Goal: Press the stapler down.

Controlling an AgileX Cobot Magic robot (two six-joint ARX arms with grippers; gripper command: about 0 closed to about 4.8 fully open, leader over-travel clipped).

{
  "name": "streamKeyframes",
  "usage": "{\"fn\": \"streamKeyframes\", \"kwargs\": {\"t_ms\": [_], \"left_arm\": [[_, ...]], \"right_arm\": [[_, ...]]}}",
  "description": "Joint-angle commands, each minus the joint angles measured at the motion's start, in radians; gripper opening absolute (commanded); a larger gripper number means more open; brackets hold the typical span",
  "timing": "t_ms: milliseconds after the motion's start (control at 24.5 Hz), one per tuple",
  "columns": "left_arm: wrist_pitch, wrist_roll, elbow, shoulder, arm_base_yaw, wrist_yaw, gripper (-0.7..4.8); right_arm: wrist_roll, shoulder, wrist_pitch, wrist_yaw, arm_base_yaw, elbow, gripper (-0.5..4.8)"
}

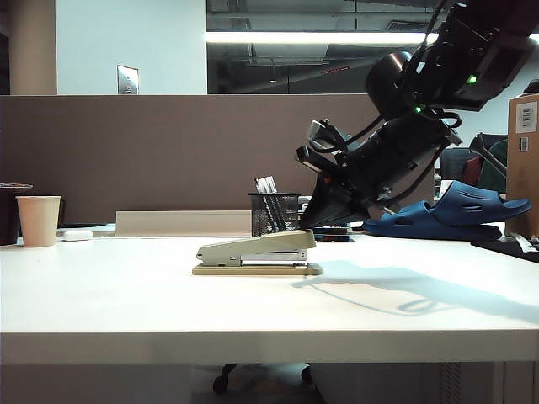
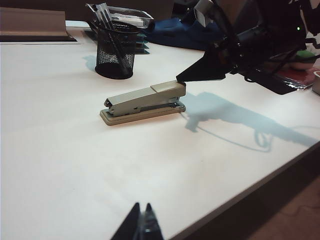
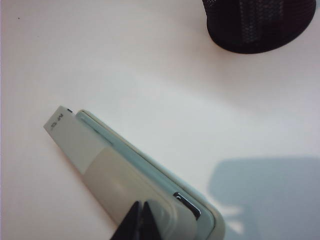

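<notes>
While the one stapler lies flat on the white table, near its middle and just in front of the black mesh pen holder, my right arm slopes down from the upper right of the exterior view, forearm tilted steeply toward it. My right gripper has its two fingers pressed together into a single dark point, holding nothing, and that point sits at the raised end of the stapler's top arm; the right wrist view shows the tips over the cream top near the metal magazine, though I cannot tell if they truly touch. My left gripper hangs above bare table well apart from the stapler, on the near side of it, its fingers likewise closed to a narrow tip and empty. My left arm itself shows in no view. Farther out I count one paper cup at the table's far left edge and two blue clogs behind my right arm.
</notes>
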Motion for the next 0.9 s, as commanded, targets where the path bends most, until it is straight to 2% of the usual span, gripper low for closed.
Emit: {"fn": "streamKeyframes", "kwargs": {"t_ms": [41, 163, 653, 898], "left_arm": [[-0.009, -0.002, 0.002, 0.0, 0.0, 0.008, -0.03], [-0.009, -0.002, 0.002, 0.0, 0.0, 0.008, -0.02], [-0.009, -0.002, 0.002, 0.0, 0.0, 0.011, -0.03], [-0.009, -0.002, 0.002, 0.0, 0.0, 0.011, -0.02]], "right_arm": [[0.002, -0.001, -0.033, 0.01, 0.002, 0.002, -0.09], [0.0, 0.002, -0.093, 0.017, 0.002, 0.002, -0.09], [0.001, 0.029, -0.097, 0.013, 0.001, 0.003, -0.09], [0.001, 0.023, -0.082, -0.041, 0.002, 0.003, -0.09]]}}
